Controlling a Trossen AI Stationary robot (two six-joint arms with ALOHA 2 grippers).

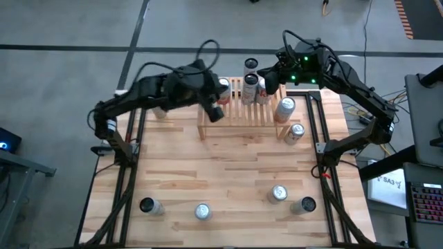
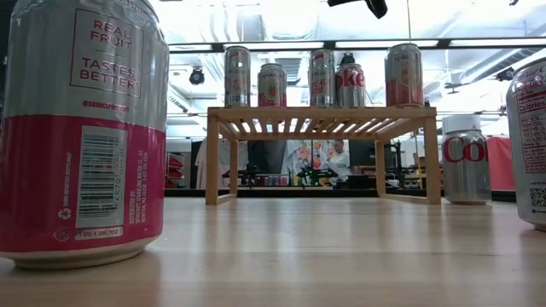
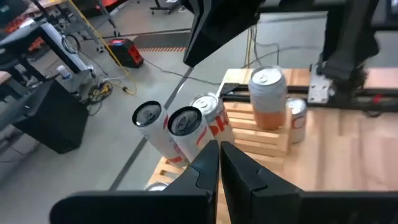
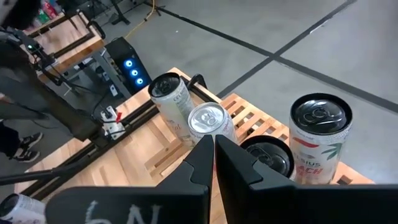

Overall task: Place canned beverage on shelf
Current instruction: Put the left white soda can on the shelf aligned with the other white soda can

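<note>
Left hand (image 1: 214, 113): fingers pressed together, clamped on nothing, poised above the left half of the shelf (image 1: 235, 117). In the left wrist view, closed fingertips (image 3: 219, 163) directed toward 3 cans grouped at the shelf's far edge.

Right hand (image 1: 271, 83): fingers likewise together and empty, held over the rear right part of the shelf, close above the can cluster there. In the right wrist view, shut fingertips (image 4: 213, 155) just above a silver-topped can (image 4: 208, 121), with a dark-topped peach-labelled can (image 4: 318, 140) beside it.

Shelf: low rack of light wood with slatted top, set at the back centre of the bench (image 1: 228, 176). Seen level in the low view as a frame on 4 legs (image 2: 320, 119) carrying 5 upright cans, among them a Coke can (image 2: 350, 85) and a pink-banded can (image 2: 403, 75).

Off the shelf, on the bench: Diet Coke can (image 2: 466, 158) standing just right of the shelf, a second can (image 1: 296, 131) left of the shelf, and 4 cans along the front edge, including a silver-topped can (image 1: 202, 211) and a dark-topped can (image 1: 147, 205). Large pink-and-silver can (image 2: 81, 128) nearest the low camera, labelled "REAL FRUIT TASTES BETTER".

Beyond the bench, under the shelf in the low view: a person (image 2: 339, 160) in the room.
</note>
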